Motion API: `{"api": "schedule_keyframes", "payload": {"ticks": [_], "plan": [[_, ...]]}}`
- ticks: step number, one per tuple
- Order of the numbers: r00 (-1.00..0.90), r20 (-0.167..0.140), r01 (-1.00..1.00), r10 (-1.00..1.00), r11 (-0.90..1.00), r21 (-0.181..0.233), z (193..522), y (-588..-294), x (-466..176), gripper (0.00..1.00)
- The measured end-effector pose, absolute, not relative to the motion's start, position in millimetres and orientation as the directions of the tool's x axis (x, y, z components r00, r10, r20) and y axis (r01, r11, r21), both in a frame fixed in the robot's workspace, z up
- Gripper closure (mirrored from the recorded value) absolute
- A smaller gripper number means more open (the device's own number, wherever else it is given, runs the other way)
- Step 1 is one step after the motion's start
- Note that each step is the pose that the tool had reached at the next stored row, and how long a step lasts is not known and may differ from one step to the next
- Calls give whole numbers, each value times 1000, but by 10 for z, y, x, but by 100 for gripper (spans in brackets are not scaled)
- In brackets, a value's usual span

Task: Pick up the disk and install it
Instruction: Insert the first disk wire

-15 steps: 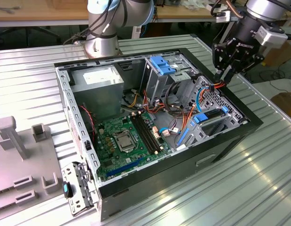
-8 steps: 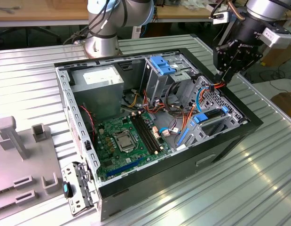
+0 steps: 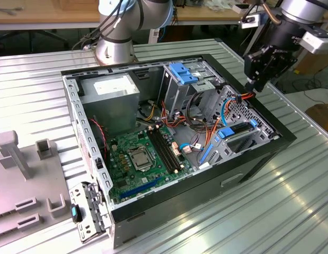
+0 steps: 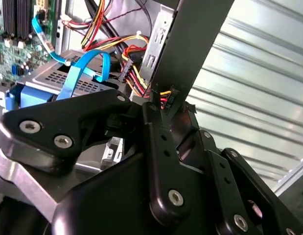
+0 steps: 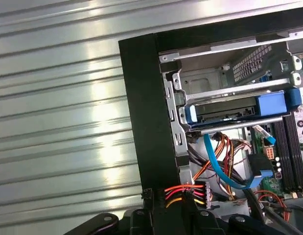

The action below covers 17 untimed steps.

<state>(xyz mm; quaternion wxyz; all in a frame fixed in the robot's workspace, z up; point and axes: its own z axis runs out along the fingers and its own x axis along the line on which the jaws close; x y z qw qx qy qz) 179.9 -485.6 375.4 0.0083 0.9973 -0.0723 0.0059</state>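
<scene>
The disk (image 3: 239, 133) lies in the drive bay at the exterior view's right side of the open computer case (image 3: 283, 138). It is a dark grey drive in a blue carrier, and it also shows in the first wrist view as the disk (image 5: 229, 110). My gripper (image 3: 255, 83) hangs over the case's right wall, a little beyond the disk. Its fingers (image 4: 158, 142) are part open at a black power connector (image 5: 188, 192) with red, orange and yellow wires. In the second wrist view the connector (image 4: 167, 96) sits at the fingertips, apart from the blue carrier (image 4: 31, 95).
A loose blue data cable (image 5: 222, 169) curves below the bay beside bundled wires. The motherboard (image 3: 142, 159), power supply (image 3: 108, 98) and a ridged blue latch plate (image 3: 182, 71) fill the case. Grey fixtures (image 3: 26, 174) and a small bracket (image 3: 87, 211) sit at the left on the ridged metal table (image 3: 291, 211).
</scene>
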Motion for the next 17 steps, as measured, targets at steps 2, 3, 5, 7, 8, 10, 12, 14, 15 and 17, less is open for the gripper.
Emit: {"api": "schedule_keyframes", "payload": {"ticks": [2,3,5,7,8,10,12,14,15,17], "plan": [[994,13,-109,-109,-994,16,3748,-4856,1800,64],[995,13,-98,-98,-995,16,3742,-4856,1806,64],[996,13,-91,-91,-996,16,3730,-4845,1848,64],[996,13,-92,-92,-996,16,3714,-4838,1878,64],[996,13,-92,-92,-996,16,3705,-4836,1878,64],[996,13,-92,-92,-996,16,3685,-4836,1876,64],[996,13,-90,-90,-996,16,3675,-4836,1869,64],[996,13,-89,-89,-996,16,3674,-4836,1867,64],[996,13,-89,-89,-996,16,3672,-4836,1866,64],[996,13,-89,-89,-996,16,3670,-4837,1865,64]]}}
